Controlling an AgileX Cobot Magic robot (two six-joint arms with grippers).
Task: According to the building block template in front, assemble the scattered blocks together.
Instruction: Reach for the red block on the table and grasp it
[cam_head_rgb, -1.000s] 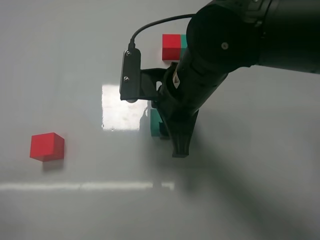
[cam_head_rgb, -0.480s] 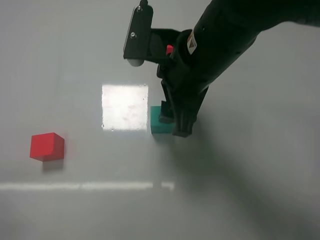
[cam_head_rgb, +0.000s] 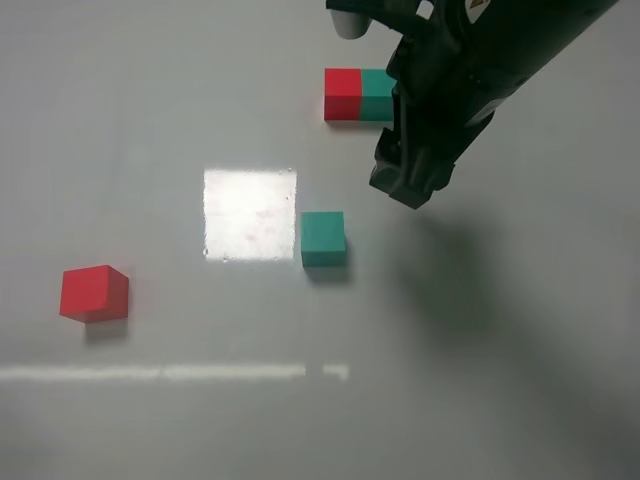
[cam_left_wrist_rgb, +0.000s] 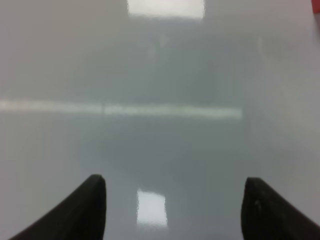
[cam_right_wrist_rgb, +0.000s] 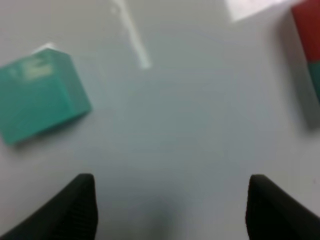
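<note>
My right pincer (cam_right_wrist_rgb: 170, 210) gapes wide and empty; the teal-green cube (cam_head_rgb: 323, 238) sits free, left face open for the red cube (cam_head_rgb: 94, 292), as the template (cam_head_rgb: 350, 95) orders.

Bench (cam_head_rgb: 150, 420): was smooth, glossy grey, mirroring the lights.
Teal-green block (cam_head_rgb: 323, 238): looked matt and smooth.
Red block (cam_head_rgb: 94, 293): looked matt and smooth.
Template (cam_head_rgb: 358, 94): was matt.
Arm casing (cam_head_rgb: 470, 70): was black, dull-sheened.

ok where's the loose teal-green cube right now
In the exterior high view the matte teal-green cube sits alone near the middle, just right of the bright glare patch and below the red-and-teal joined bar.
</note>
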